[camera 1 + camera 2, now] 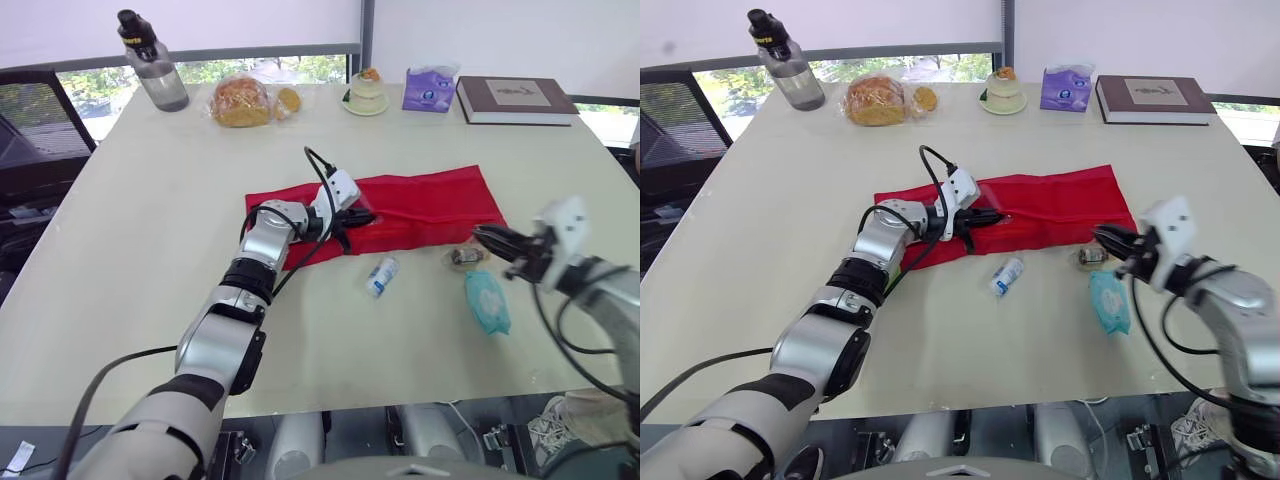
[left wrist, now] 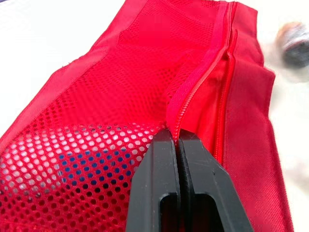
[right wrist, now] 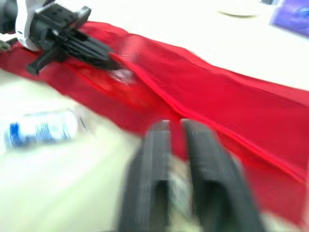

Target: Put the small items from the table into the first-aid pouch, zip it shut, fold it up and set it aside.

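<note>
The red first-aid pouch [image 1: 420, 205] lies flat across the middle of the table, its mesh pocket [image 2: 111, 111] unzipped. My left gripper [image 1: 362, 216] is shut on the zip edge of that pocket [image 2: 169, 126] and lifts it slightly. My right gripper [image 1: 492, 244] hovers at the pouch's right front corner, just above a small round roll [image 1: 465, 257]. Its fingers [image 3: 203, 159] stand a narrow gap apart with nothing held. In front of the pouch lie a small white tube with a blue label [image 1: 381, 276] and a teal packet [image 1: 487, 300].
Along the far edge stand a water bottle [image 1: 152, 60], bagged bread [image 1: 240, 100], a small dish with a cake [image 1: 366, 93], a purple tissue pack [image 1: 430, 88] and a brown book [image 1: 515, 100]. The near table edge [image 1: 400, 395] runs close below the loose items.
</note>
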